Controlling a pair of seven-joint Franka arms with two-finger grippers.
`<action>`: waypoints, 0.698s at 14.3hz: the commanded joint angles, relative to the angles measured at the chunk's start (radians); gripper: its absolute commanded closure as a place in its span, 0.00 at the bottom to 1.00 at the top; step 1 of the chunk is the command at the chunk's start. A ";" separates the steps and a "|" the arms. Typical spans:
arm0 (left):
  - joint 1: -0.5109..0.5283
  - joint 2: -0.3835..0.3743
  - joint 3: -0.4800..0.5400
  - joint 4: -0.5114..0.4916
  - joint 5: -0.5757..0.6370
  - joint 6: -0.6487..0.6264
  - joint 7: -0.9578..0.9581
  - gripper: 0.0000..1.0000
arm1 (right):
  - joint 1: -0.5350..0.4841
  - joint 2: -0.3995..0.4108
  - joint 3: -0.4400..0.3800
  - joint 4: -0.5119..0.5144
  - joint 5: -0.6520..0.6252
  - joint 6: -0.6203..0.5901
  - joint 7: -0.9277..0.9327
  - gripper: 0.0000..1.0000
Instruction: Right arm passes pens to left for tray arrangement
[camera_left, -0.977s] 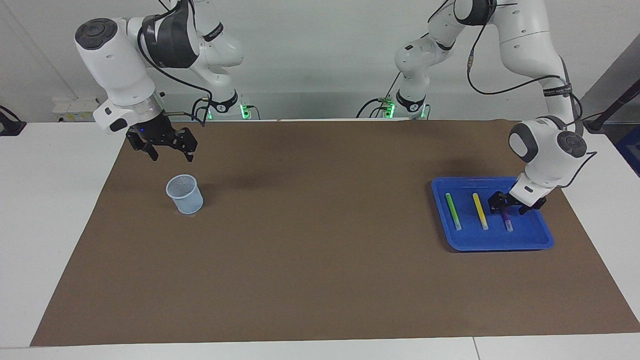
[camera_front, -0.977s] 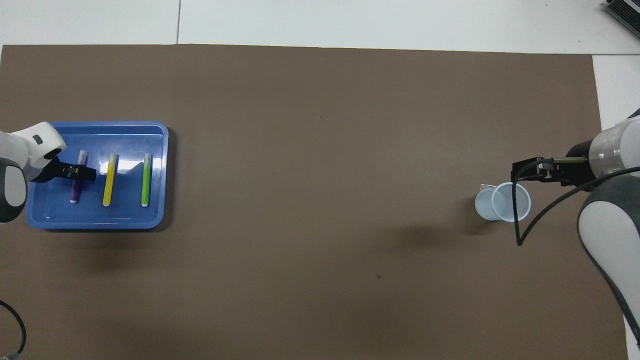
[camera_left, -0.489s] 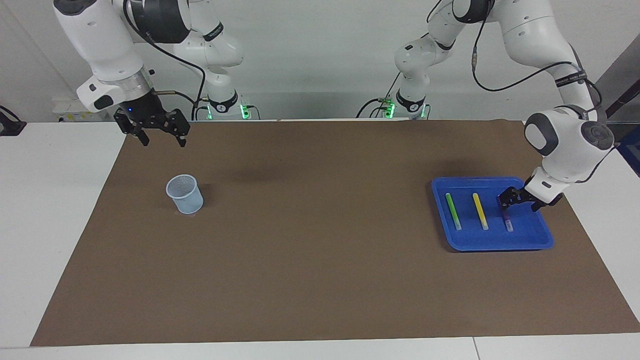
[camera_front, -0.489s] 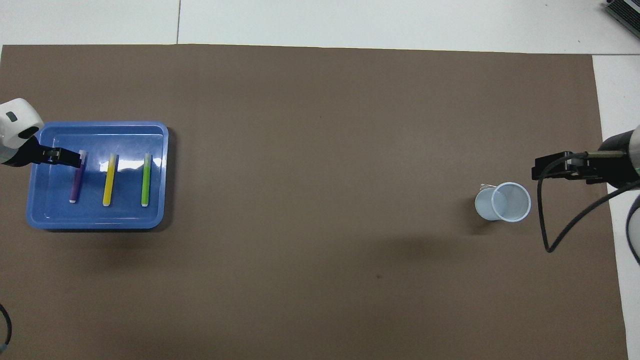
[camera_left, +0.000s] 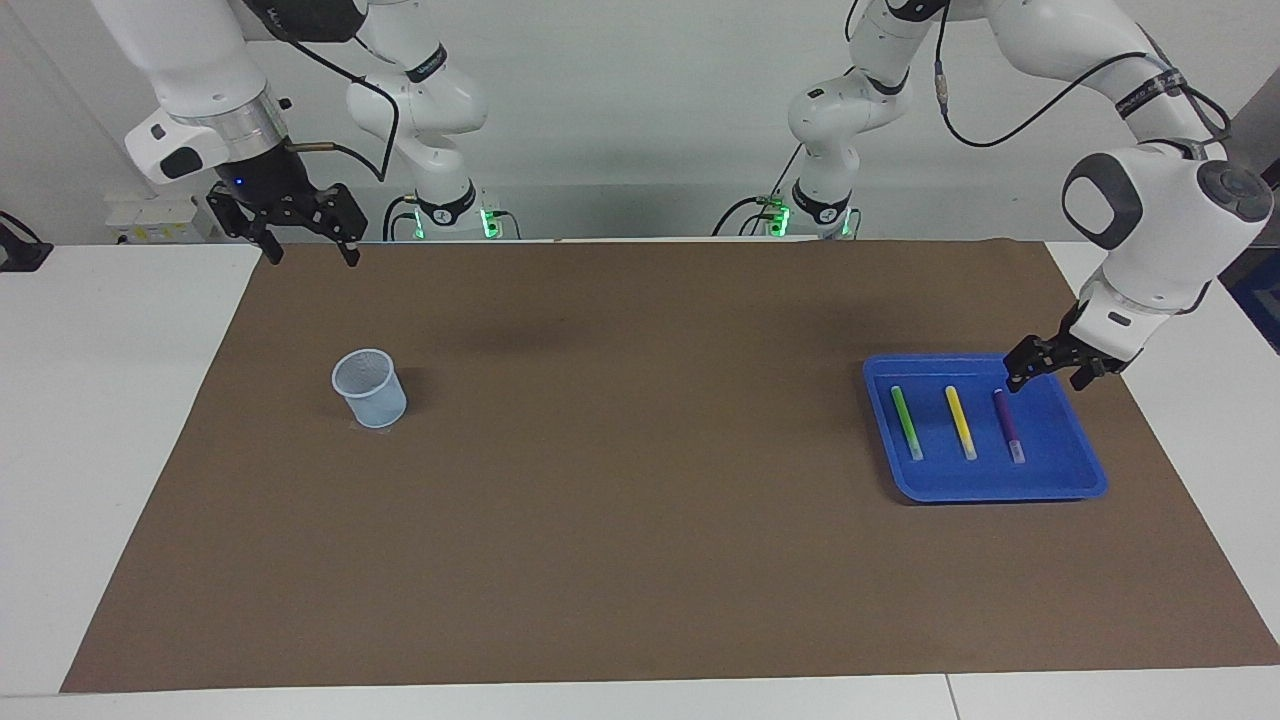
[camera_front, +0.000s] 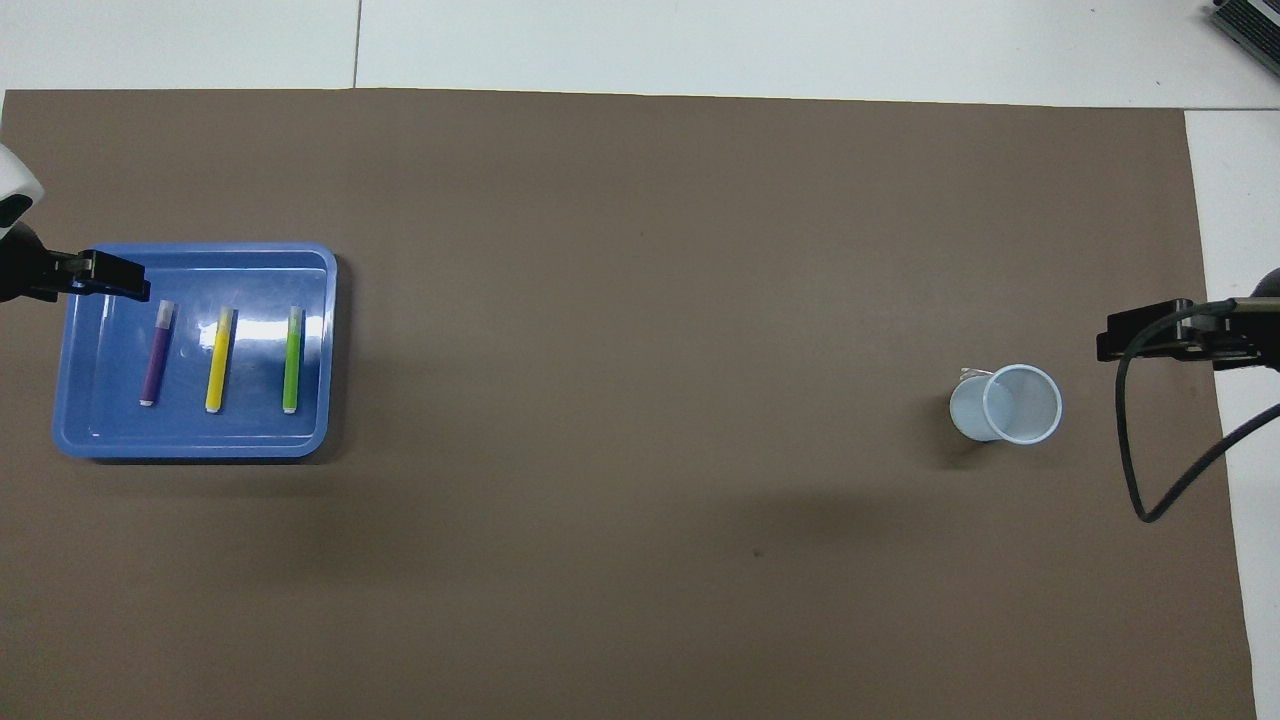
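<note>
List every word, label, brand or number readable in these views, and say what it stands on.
No text can be read anywhere.
White jointed robot arms: dark bands carry white lettering, too small to read.
Three slim pens, shallow blue plastic tray, pale-blue mesh cup, brown table mat: no markings visible.

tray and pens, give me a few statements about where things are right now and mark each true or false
1. All three pens lie in the blue tray. True.
2. The purple pen is held by the left gripper. False: it lies free in the tray, the open gripper over the tray's rim.
3. The yellow pen lies between the green pen and the purple one. True.
4. The mesh cup holds a pen. False: it stands empty.
5. The right gripper holds a pen. False: its fingers are open and empty.
</note>
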 joint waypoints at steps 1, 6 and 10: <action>-0.048 -0.005 0.012 0.094 -0.009 -0.112 -0.039 0.00 | -0.011 -0.011 0.005 -0.010 -0.012 -0.019 -0.015 0.00; -0.104 -0.086 0.012 0.146 -0.015 -0.225 -0.131 0.00 | -0.013 -0.015 0.004 -0.013 -0.006 -0.010 -0.015 0.00; -0.172 -0.123 0.027 0.154 -0.016 -0.320 -0.131 0.00 | -0.011 -0.055 0.004 -0.013 -0.003 -0.009 -0.015 0.00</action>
